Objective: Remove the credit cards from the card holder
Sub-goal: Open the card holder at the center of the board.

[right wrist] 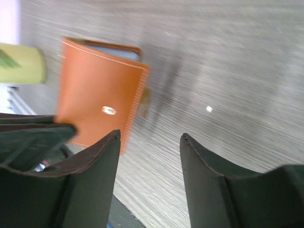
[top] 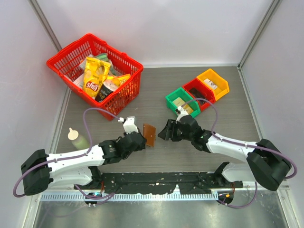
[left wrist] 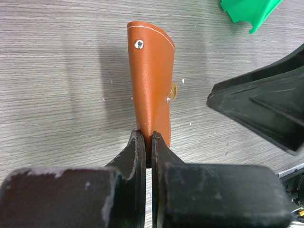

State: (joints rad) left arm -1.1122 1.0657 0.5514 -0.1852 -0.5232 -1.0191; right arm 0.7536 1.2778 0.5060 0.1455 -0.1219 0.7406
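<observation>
The card holder (top: 149, 134) is a brown leather wallet held up above the middle of the table. My left gripper (top: 143, 139) is shut on its near end, and in the left wrist view the fingertips (left wrist: 140, 142) pinch the leather (left wrist: 152, 80). A small tan piece (left wrist: 174, 91) pokes out at its right edge; I cannot tell whether it is a credit card or the tab. A pale blue-grey card shows inside the holder's open end. My right gripper (top: 163, 130) hangs open just right of the holder (right wrist: 99, 104), with nothing between its fingers (right wrist: 102, 156).
A red basket (top: 61, 59) with yellow snack bags (top: 95, 76) stands at the back left. Green (top: 173, 97), red (top: 194, 85) and orange (top: 213, 76) bins sit at the back right. A small pale-green bottle (top: 76, 137) stands by the left arm.
</observation>
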